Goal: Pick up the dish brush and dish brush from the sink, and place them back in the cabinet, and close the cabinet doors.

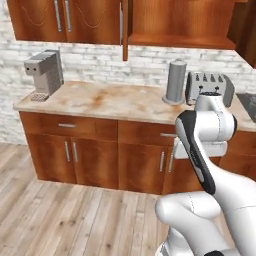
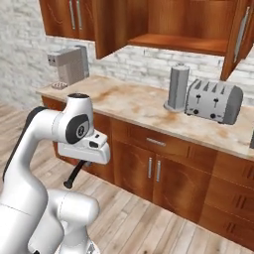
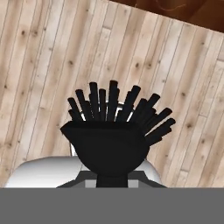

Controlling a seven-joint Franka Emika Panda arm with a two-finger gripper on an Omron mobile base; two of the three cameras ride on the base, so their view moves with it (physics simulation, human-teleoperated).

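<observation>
Bristles of the black dish brush (image 3: 114, 131) are fanning out at the centre of my hand view, over plank floor (image 3: 39, 74), with my claw clenched on it. In the right base view its handle (image 2: 75, 176) is poking down at left, while the cabinet (image 2: 173, 30) is standing open along the top.

Even, bright rendered light, soft pale sheen on the marble counter (image 1: 110, 100), faint shadow under the cabinet (image 2: 163, 30), coarse low-resolution edges, black dish brush (image 3: 114, 131) bristles slightly soft up close
</observation>
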